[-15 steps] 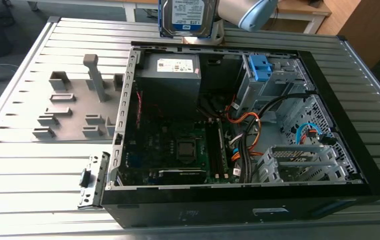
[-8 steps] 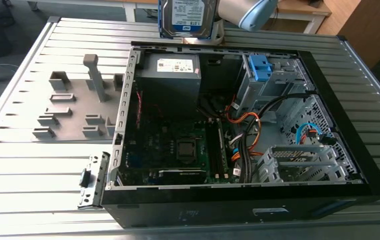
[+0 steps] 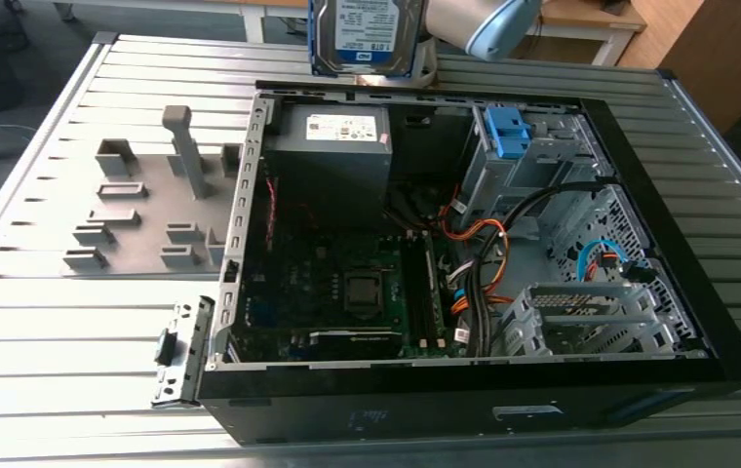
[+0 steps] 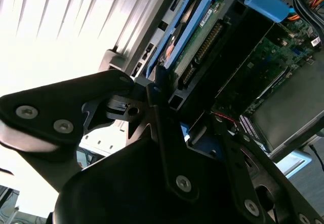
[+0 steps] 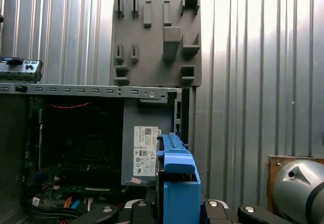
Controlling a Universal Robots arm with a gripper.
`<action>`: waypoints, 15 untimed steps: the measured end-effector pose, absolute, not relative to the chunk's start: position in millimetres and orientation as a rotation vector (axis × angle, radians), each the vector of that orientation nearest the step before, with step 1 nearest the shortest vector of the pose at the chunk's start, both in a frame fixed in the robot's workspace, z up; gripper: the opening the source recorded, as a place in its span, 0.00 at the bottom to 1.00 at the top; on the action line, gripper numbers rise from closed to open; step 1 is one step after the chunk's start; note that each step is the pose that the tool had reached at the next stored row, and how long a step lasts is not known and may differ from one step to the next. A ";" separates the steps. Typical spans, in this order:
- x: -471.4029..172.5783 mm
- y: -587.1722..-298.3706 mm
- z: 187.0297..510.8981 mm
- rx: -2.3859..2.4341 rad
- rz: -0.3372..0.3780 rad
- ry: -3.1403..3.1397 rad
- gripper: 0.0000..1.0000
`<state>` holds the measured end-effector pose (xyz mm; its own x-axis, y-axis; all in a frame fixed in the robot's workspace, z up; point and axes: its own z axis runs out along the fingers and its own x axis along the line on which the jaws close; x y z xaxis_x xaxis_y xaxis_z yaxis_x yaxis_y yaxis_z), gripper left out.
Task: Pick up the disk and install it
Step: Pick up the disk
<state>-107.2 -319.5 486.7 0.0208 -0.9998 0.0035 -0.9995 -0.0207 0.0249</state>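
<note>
Tabletop [image 3: 32,331]: ribbed metal, carrying the open case [image 3: 409,419].
Claw [image 5: 169,211]: I am clamping the disk [image 3: 364,34], hanging it above the case rim by the power supply [image 3: 331,146].
Risk: disk could be snagging rim or cables [image 3: 487,253], twisting in my grip.
Room: open air above; rim and power supply are close below.

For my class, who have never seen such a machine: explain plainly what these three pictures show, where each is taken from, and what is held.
One robot arm ends in a tool. The exterior view watches from off the arm; both wrist views ride on it. A slatted metal table bears an open computer case and a grey holder plate. The tool grips the disk, a drive in a blue frame, raised near the case's rim.
</note>
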 end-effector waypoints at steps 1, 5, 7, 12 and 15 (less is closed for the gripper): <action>-107.2 -319.8 486.7 2.230 -0.023 -2.184 0.36; -107.2 -321.2 486.6 2.230 -0.023 -2.184 0.36; -107.2 -322.0 486.6 2.230 -0.023 -2.184 0.36; -107.2 -323.9 486.6 2.230 -0.023 -2.184 0.36; -107.2 -325.0 486.5 2.230 -0.023 -2.184 0.36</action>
<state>-107.2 -325.0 486.5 0.0208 -0.9998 0.0037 -0.9995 -0.0207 0.0249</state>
